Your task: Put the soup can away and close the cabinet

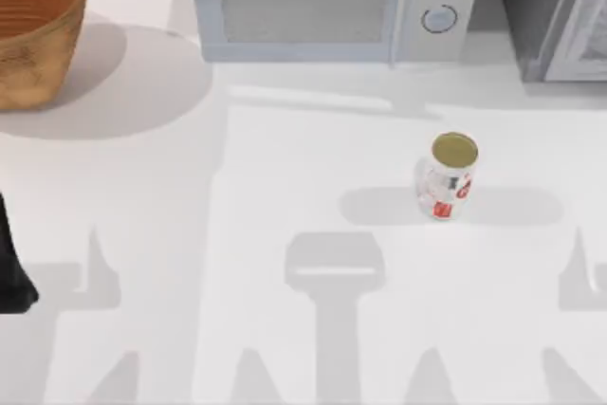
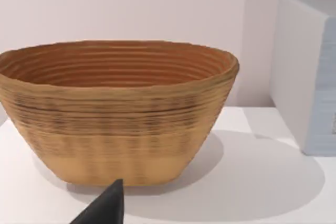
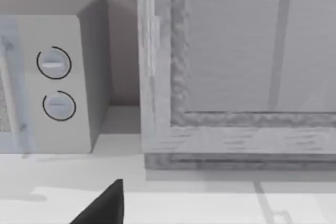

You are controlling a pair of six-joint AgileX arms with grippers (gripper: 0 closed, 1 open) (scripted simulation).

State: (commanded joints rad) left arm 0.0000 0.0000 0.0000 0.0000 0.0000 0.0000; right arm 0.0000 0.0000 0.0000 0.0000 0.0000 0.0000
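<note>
The soup can (image 1: 446, 177), a small upright cylinder with a dull gold lid and a white label with red marks, stands alone on the white table right of centre. The grey cabinet (image 1: 555, 16) is at the back right corner, and a pale framed panel (image 1: 588, 35) angles out from it at the right edge. In the right wrist view the cabinet (image 3: 236, 129) looms close ahead beyond my right gripper (image 3: 105, 205). My left gripper (image 2: 105, 208) faces the basket, far from the can. A dark part of my left arm (image 1: 14, 277) sits at the table's left edge.
A white microwave (image 1: 332, 2) with two round knobs (image 3: 55, 82) stands at the back centre, left of the cabinet. A woven brown basket (image 1: 33, 26) (image 2: 118, 108) sits at the back left. Arm shadows fall on the table's front.
</note>
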